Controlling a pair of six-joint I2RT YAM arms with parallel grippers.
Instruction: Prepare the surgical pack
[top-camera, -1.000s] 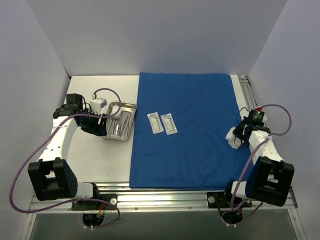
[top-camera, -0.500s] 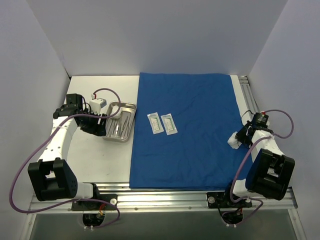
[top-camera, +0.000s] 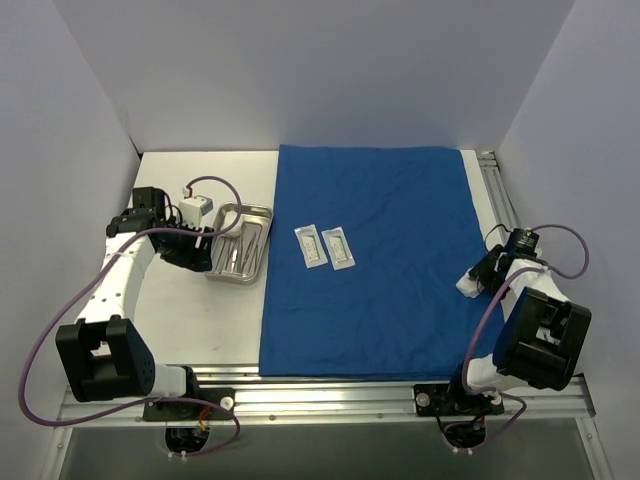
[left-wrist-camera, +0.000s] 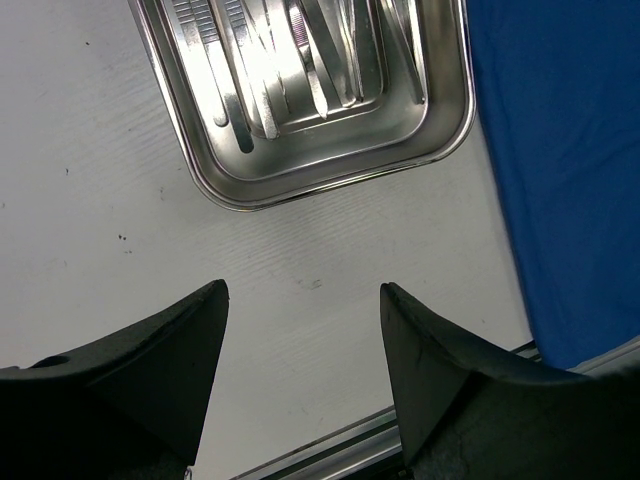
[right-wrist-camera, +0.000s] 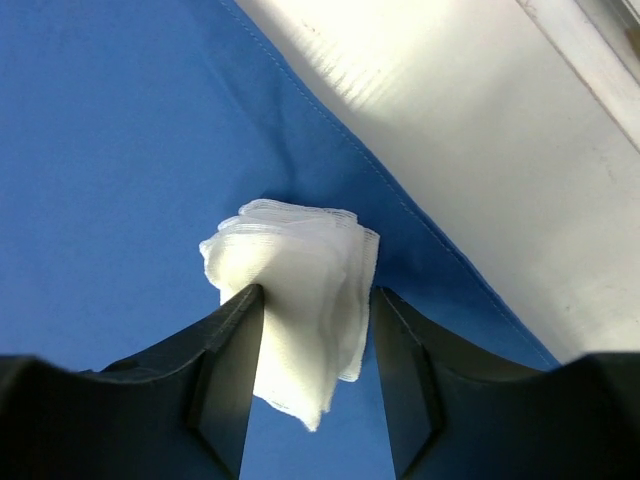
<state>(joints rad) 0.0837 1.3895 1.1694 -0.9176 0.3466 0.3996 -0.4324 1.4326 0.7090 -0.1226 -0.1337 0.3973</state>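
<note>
The royal-blue drape (top-camera: 380, 250) lies spread flat over the right part of the table. Two white sachets (top-camera: 311, 246) (top-camera: 340, 247) lie side by side on its left part. At its right edge, a white gauze wad (right-wrist-camera: 300, 290) sits between the parted fingers of my right gripper (right-wrist-camera: 315, 295). It rests against the left finger, with a gap to the right one. The steel tray (left-wrist-camera: 330, 180) holding thin metal instruments (left-wrist-camera: 300, 60) stands on the white table left of the drape. My left gripper (left-wrist-camera: 303, 290) hovers open just short of the tray, with nothing between its fingers.
An aluminium rail (top-camera: 495, 190) runs along the table's right side, close to the right gripper (top-camera: 475, 277). Another rail (top-camera: 330, 385) crosses the near edge by the arm bases. White walls close in the left, back and right. Bare white table (top-camera: 190, 320) lies near the left arm.
The right gripper's fingers have parted from around the gauze wad at the drape's right edge, and its wrist has swung slightly right. The left arm has not moved.
</note>
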